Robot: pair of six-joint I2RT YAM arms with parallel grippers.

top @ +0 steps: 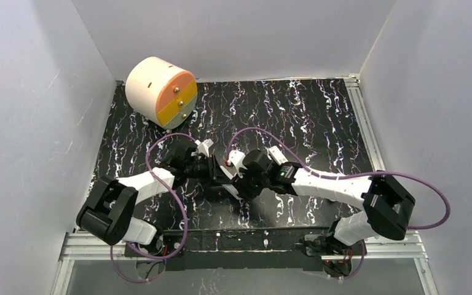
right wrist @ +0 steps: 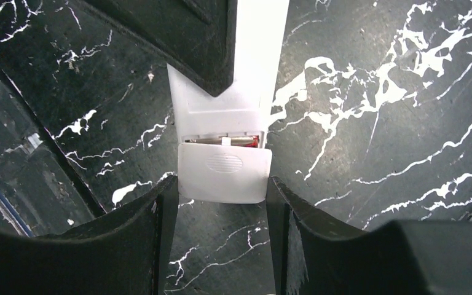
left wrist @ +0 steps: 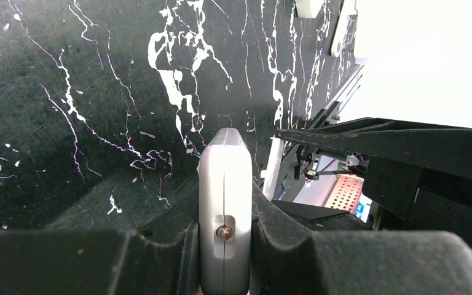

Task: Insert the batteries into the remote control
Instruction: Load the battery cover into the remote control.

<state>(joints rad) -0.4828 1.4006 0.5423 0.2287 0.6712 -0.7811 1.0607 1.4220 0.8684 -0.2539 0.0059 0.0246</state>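
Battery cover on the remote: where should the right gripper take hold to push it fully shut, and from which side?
Take the battery cover by its two long side edges, coming straight in from its free end, where the right gripper already holds it. A gap still shows a battery, and the left gripper clamps the remote, so pushing endwise should work.

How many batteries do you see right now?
1 for sure: a red-orange battery showing in the slot of the white remote, just above its half-slid cover. Others may be hidden under that cover or behind the arms.
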